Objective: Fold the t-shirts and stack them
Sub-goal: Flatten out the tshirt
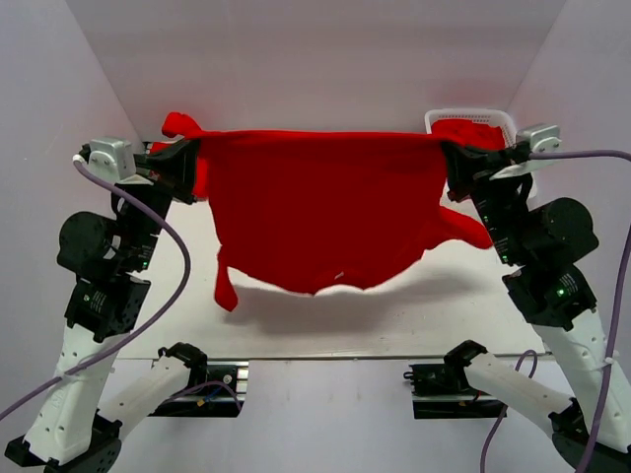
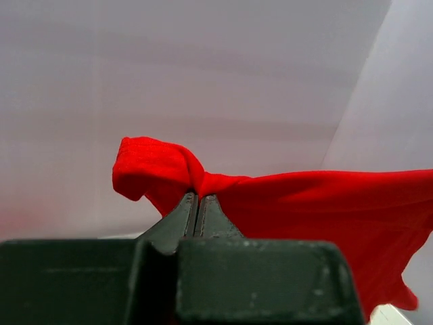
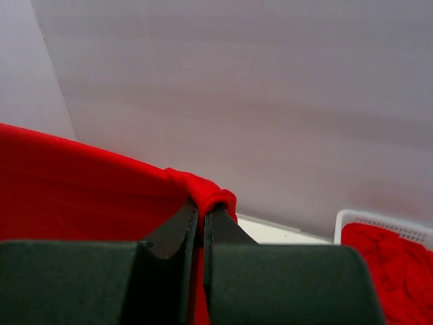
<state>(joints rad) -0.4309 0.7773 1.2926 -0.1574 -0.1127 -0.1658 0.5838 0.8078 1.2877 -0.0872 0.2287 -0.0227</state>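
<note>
One red t-shirt (image 1: 315,212) hangs spread above the counter (image 1: 394,315), top corners pinched in the tight-shut jaws of the left gripper (image 1: 192,168) and right gripper (image 1: 455,163) — unfolded, other red cloth already lying at the back left — with more red cloth (image 1: 471,131) waiting in the far-right basket (image 1: 471,112).

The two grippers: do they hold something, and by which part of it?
Yes, one red t-shirt hangs spread between them. The left gripper pinches one end of its taut top edge, the right gripper the other end.

No legible text, labels, brands, numbers or signs on anything visible.
</note>
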